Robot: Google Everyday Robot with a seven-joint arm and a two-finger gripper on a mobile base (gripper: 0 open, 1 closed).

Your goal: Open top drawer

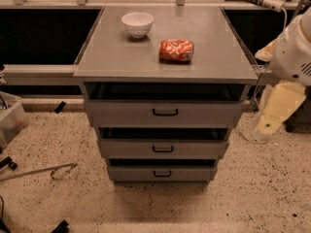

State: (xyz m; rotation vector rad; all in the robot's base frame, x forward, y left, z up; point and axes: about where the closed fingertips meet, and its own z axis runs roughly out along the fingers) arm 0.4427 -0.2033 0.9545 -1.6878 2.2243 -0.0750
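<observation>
Grey top drawer [164, 116], interior dark; tool [276, 111] to right.

White and cream robot arm [295, 52]
Round white part with little slots — cream gripper [266, 124] under it, far right.

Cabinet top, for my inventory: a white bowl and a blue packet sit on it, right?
No, the camera view shows the packet is red; the white bowl is there. The gripper hangs right of the top drawer, apart from it.
</observation>
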